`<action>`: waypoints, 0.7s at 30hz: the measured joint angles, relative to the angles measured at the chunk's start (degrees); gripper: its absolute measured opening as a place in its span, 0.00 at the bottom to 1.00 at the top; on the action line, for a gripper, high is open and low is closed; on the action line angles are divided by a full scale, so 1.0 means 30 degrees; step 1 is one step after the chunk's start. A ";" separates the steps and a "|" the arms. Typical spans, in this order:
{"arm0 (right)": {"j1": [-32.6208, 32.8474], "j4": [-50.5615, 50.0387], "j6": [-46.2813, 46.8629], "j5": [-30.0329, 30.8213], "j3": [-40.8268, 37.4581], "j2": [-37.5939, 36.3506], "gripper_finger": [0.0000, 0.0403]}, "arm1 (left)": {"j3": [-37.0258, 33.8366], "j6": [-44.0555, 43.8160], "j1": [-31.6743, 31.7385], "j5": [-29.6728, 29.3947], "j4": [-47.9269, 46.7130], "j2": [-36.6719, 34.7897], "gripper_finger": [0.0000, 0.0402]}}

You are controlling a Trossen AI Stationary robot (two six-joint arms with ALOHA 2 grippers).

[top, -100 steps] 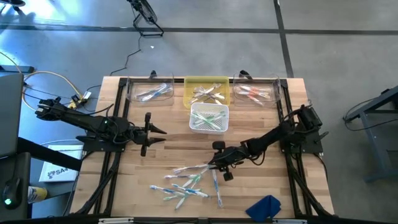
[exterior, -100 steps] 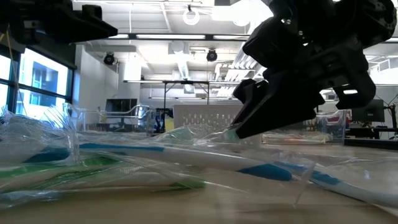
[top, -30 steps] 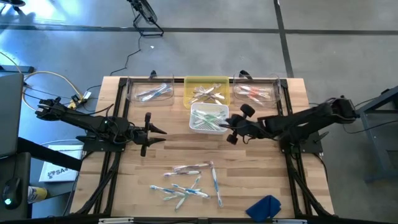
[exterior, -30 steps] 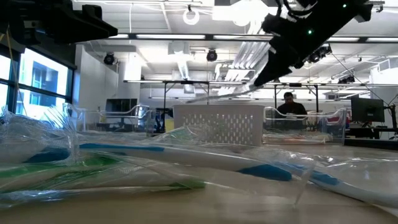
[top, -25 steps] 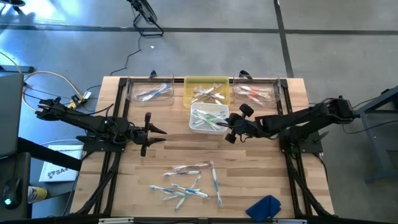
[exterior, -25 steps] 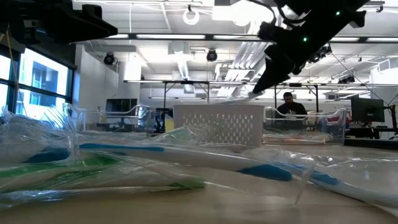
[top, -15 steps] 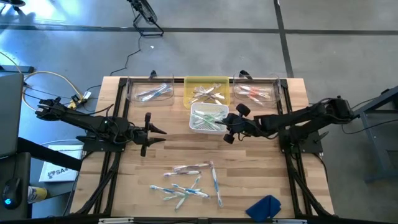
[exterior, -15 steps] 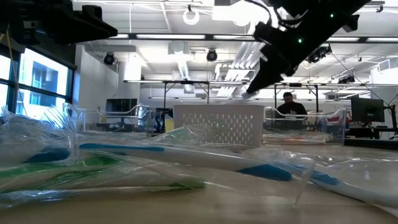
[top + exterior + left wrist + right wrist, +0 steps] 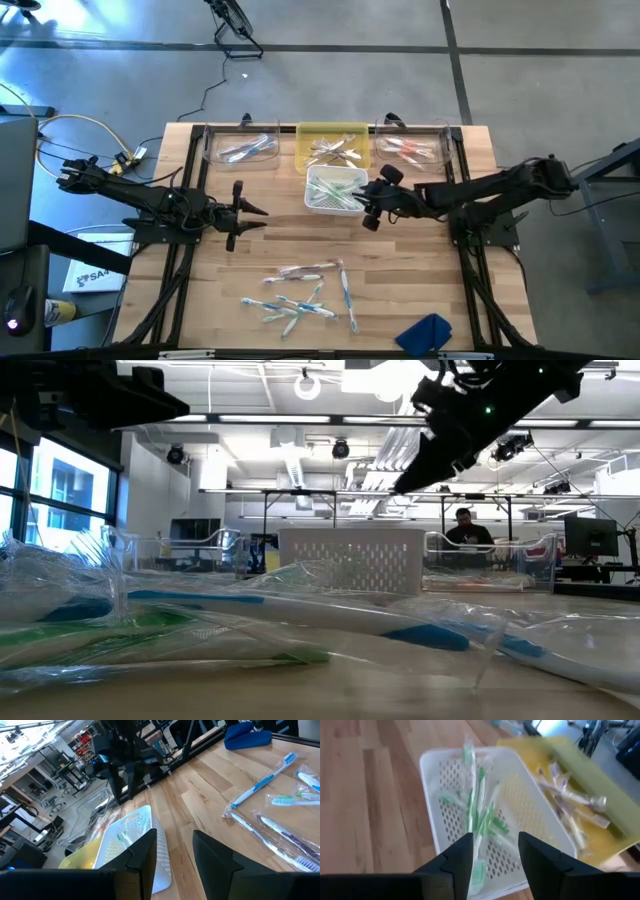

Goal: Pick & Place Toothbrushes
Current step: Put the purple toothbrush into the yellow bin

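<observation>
Several wrapped toothbrushes [image 9: 305, 290] lie loose on the wooden table near its front edge, and also show in the left wrist view [image 9: 272, 795]. A white perforated basket [image 9: 318, 200] at mid-table holds green-accented toothbrushes [image 9: 475, 810]. My right gripper [image 9: 366, 200] hovers open just right of and above the basket, its fingers apart over the basket's near rim [image 9: 492, 847], with nothing between them. My left gripper [image 9: 258, 212] waits open at the table's left, above the wood, with nothing between its fingers [image 9: 175, 850].
Along the far edge stand a clear bin [image 9: 212, 152] with toothbrushes, a yellow bin [image 9: 305, 135] with pale ones and a clear bin [image 9: 440, 155] with red ones. A blue cloth [image 9: 425, 332] lies at the front right. A person sits in the room behind [image 9: 465, 525].
The clear-wrapped toothbrush that stuck out from my right gripper's fingertips above the white basket no longer shows there; the gripper has let it go and stays over the basket's right side.
</observation>
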 joint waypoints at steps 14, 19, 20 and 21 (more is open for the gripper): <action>0.0845 -0.0534 -0.0753 -0.2982 0.0000 -0.3641 0.13 | 0.0000 0.0000 0.0000 0.0058 -0.0153 0.0007 0.30; 0.0809 -0.0669 -0.0557 -0.3256 -0.0011 -0.3599 0.08 | 0.0000 0.0000 -0.0007 0.0051 -0.0153 0.0004 0.30; 0.0809 -0.0665 -0.0560 -0.3213 -0.0010 -0.3592 0.07 | 0.0000 0.0000 -0.0006 0.0051 -0.0149 0.0005 0.30; 0.0808 -0.0652 -0.0572 -0.3079 -0.0014 -0.3584 0.06 | 0.0000 0.0000 -0.0007 0.0051 -0.0153 0.0005 0.30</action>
